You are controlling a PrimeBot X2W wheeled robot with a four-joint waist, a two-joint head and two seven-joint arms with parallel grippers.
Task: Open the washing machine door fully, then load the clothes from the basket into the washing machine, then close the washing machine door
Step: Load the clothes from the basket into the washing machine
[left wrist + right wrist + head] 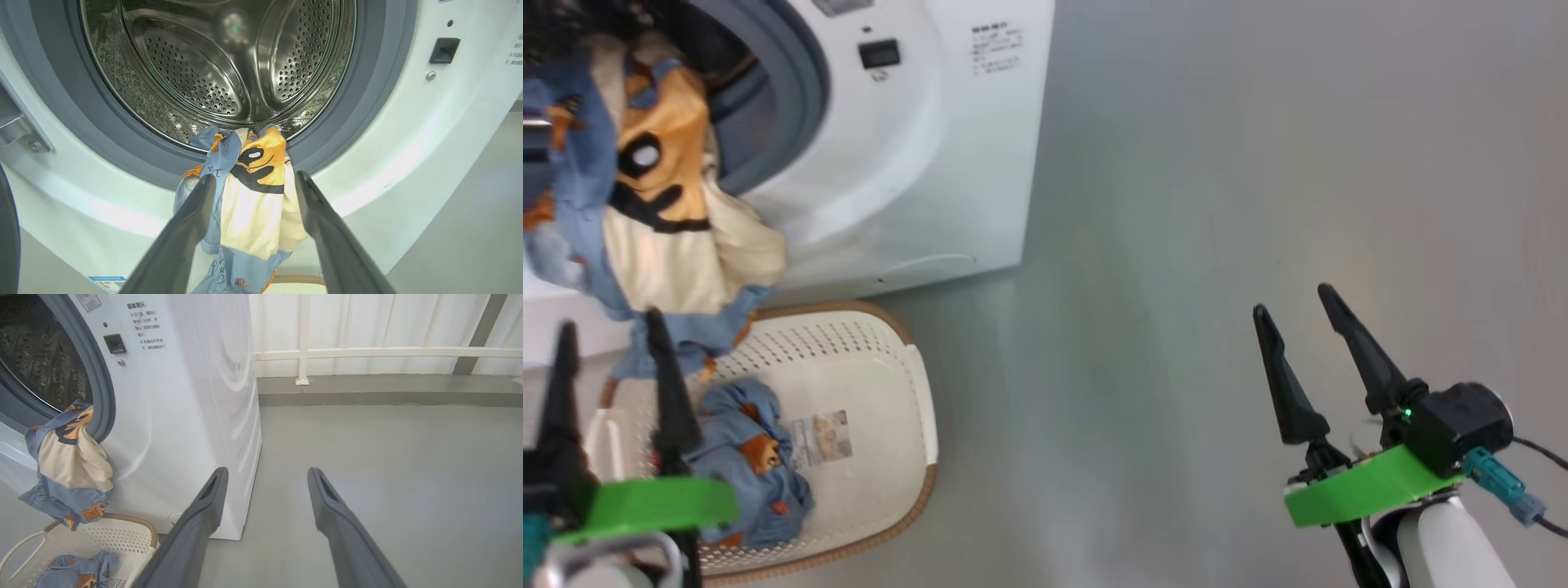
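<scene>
Hanging from the drum [192, 77] mouth just ahead of the wide, empty left gripper [253, 179], one garment [255, 220]; more clothes [743, 465] below in the basket [907, 384]; closing pending.

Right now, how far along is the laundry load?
Done: door open, drum exposed. Now: one garment draped over the gasket lip, mostly hanging outside; left gripper open, pointed at it; right gripper open, aside. Left: push it in, load the second garment from the basket, close the door.
</scene>
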